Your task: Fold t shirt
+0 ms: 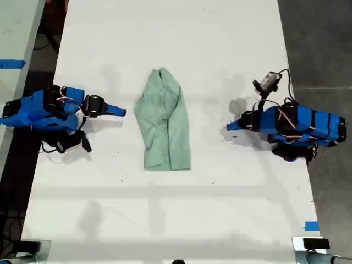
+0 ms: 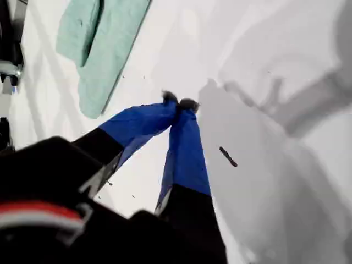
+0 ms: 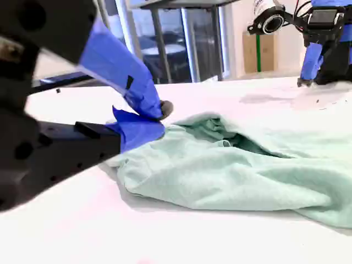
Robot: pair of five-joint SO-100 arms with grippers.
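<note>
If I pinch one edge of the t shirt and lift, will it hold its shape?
Probably not. The t shirt lies wrinkled and bunched, with soft folds showing in the second wrist view, so it should droop and unfold from the pinch. It looks thin and light, so a push would likely slide or crumple it on the smooth white table.

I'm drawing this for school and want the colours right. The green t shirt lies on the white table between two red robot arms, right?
Almost. The arms are blue, not red. The exterior view shows the green t shirt lying on the white table between a blue arm at that view's left and another blue arm at its right.
</note>
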